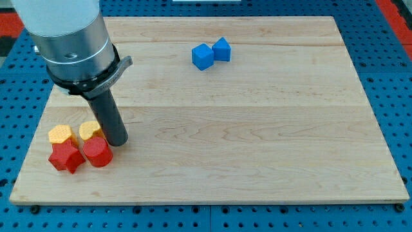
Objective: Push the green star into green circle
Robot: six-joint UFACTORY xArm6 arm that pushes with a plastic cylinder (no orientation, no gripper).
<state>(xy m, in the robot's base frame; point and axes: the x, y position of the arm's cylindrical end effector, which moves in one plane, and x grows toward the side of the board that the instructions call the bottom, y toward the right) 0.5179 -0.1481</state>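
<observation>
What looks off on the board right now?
No green star or green circle shows anywhere. Only two blue blocks touch near the view's top, and two yellow blocks and two red blocks cluster at bottom left, with my tip right beside them. Nothing looks damaged.

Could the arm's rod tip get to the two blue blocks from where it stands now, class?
Probably yes. My tip sits at the view's lower left, beside the yellow blocks and red blocks; bare board lies between it and the blue blocks toward the top.

no readable text, no labels, no brands, no numbers, no signs on anything in view
</observation>
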